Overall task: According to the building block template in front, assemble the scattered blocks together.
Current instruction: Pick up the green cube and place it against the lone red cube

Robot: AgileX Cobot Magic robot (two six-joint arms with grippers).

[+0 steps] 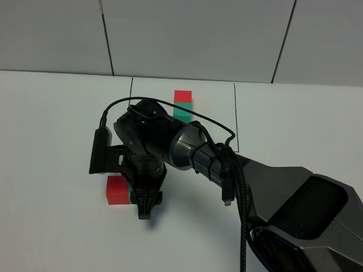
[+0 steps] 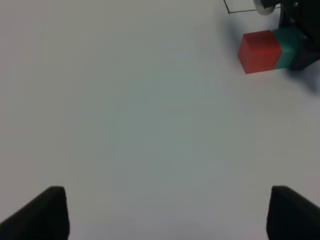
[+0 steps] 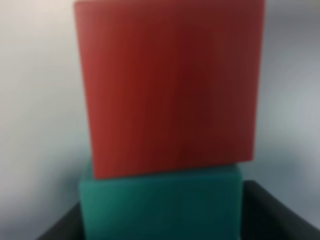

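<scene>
The building block template (image 1: 183, 103), a red cube joined to a teal one, lies at the back inside a thin black outline. Of the scattered blocks, the red cube (image 1: 116, 190) (image 2: 259, 51) (image 3: 170, 90) rests on the table against the teal cube (image 2: 288, 47) (image 3: 160, 205). My right gripper (image 1: 144, 199) (image 3: 161, 220) reaches across to the left, its fingers (image 3: 277, 212) flanking the teal cube. The blur hides whether they press it. My left gripper (image 2: 175, 215) is open over bare table, well away from the cubes.
The right arm (image 1: 275, 188) stretches diagonally from the lower right across the white table (image 1: 49, 136). A cable (image 1: 228, 174) loops over its wrist. A grey panelled wall (image 1: 192, 34) closes the back.
</scene>
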